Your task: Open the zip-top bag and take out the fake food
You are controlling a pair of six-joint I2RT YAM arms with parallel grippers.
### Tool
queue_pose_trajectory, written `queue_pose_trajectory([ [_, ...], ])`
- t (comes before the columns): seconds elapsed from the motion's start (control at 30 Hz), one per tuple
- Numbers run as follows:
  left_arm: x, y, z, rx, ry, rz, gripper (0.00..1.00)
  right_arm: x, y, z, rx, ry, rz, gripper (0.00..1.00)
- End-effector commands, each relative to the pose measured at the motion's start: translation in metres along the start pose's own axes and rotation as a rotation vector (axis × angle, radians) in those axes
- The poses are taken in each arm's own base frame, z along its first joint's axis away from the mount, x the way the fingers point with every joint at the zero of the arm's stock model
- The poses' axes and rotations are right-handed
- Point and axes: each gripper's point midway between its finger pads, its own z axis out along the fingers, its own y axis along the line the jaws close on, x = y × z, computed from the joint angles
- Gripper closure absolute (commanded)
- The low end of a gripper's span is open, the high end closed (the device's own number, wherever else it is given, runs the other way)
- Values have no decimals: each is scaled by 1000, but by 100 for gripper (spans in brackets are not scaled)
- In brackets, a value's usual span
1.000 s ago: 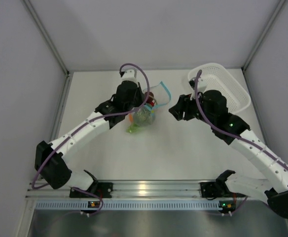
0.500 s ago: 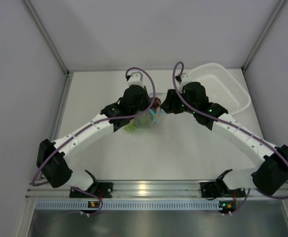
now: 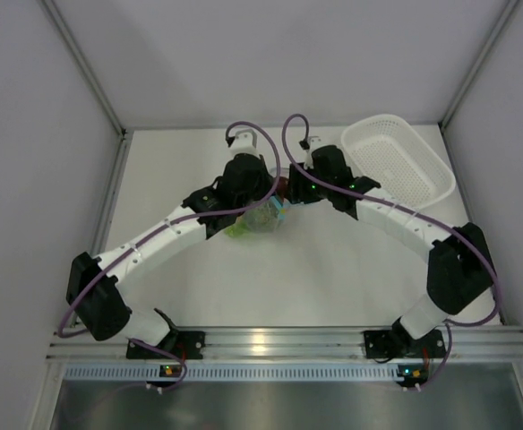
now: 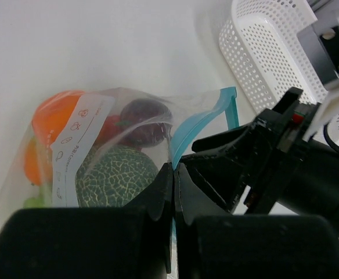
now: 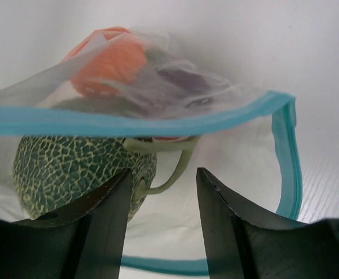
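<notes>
Zip-top bag [image 4: 117, 116] pinched by left tool [image 4: 173, 174]; right tool [image 5: 162, 174] gapes facing its mouth.

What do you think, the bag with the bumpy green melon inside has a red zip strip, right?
Not quite. The zip strip is light blue, not red, as the right wrist view shows. The rest holds: the bumpy green melon is inside the bag.
</notes>
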Motion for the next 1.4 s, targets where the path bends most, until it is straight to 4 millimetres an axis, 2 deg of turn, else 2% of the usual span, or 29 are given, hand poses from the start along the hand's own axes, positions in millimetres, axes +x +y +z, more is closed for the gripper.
queue_pose_trajectory([
  [0.0,-27,-15,-7,53,-90,-67,100,-40,4,13,-13,-92,-21,51],
  [0.1,-28,-16,-9,62,-94,-78,100,-42,1,24,-8,-80,-17,52],
  [0.27,-28,-17,-8,66,-96,-83,100,-28,3,42,-31,-24,23,53],
  [0.5,-25,-17,-6,66,-89,-99,100,-5,-15,57,30,28,35,59],
  [0.53,-25,-18,-7,70,-89,-106,100,-1,-16,60,33,34,31,67],
  [0.63,-26,-20,-10,84,-91,-117,100,3,-20,64,39,48,24,75],
  [0.67,-25,-19,-9,83,-90,-118,100,3,-20,65,34,51,28,84],
  [0.83,-25,-15,-8,63,-98,-106,100,-10,-18,57,24,13,18,100],
  [0.97,-26,-10,-8,42,-110,-89,100,-23,-15,44,25,-22,4,100],
  [1.27,-37,-1,-15,7,-140,-30,100,-65,8,-8,-26,-143,-38,100],
  [1.37,-43,1,-19,-11,-151,-14,100,-75,16,-20,-50,-155,-54,100],
])
